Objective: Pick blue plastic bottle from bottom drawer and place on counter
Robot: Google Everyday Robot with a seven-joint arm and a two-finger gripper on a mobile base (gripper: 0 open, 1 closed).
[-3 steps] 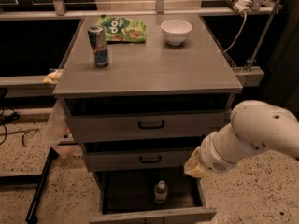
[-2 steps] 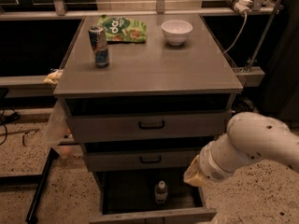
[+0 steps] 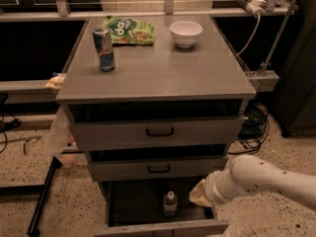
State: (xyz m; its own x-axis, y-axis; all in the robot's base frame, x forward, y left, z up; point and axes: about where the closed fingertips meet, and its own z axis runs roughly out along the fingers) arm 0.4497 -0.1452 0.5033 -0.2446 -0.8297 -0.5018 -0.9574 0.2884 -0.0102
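The blue plastic bottle [image 3: 170,203], small and clear with a white cap, stands upright on the dark floor of the open bottom drawer [image 3: 129,212]. My white arm reaches in from the lower right. The gripper [image 3: 199,194] hangs at the drawer's right side, just right of the bottle and about level with it, apart from it. The grey counter [image 3: 163,73] tops the cabinet above.
On the counter stand a blue-and-silver drink can [image 3: 104,49], a green snack bag [image 3: 129,30] and a white bowl [image 3: 186,33]. Two shallower drawers with black handles [image 3: 159,131] sit slightly open above the bottom one. A plastic bag [image 3: 61,138] hangs at the cabinet's left.
My arm has dropped lower and moved left, bringing the gripper down beside the open bottom drawer, closer to the bottle. The bottle has not moved.
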